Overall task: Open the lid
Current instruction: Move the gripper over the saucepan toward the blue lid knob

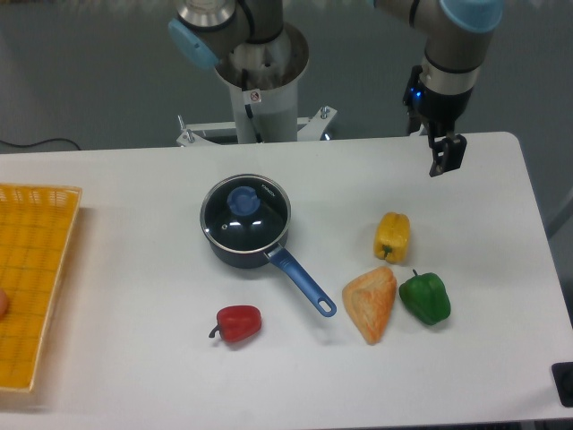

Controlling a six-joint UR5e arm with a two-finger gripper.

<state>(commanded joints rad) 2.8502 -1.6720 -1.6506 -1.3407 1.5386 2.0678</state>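
The round glass lid (245, 212) with a metal rim and a light blue knob (243, 200) sits flat on the dark blue saucepan (235, 251) near the table's middle. The pan's blue handle (301, 283) points to the front right. My gripper (446, 158) hangs above the table's far right, well away from the lid, pointing down. It holds nothing. Its fingers are too small to tell open from shut.
A yellow pepper (392, 236), a green pepper (424, 297) and an orange wedge-shaped toy (371, 304) lie right of the pan. A red pepper (238, 322) lies in front of it. A yellow basket (36, 287) stands at the left edge.
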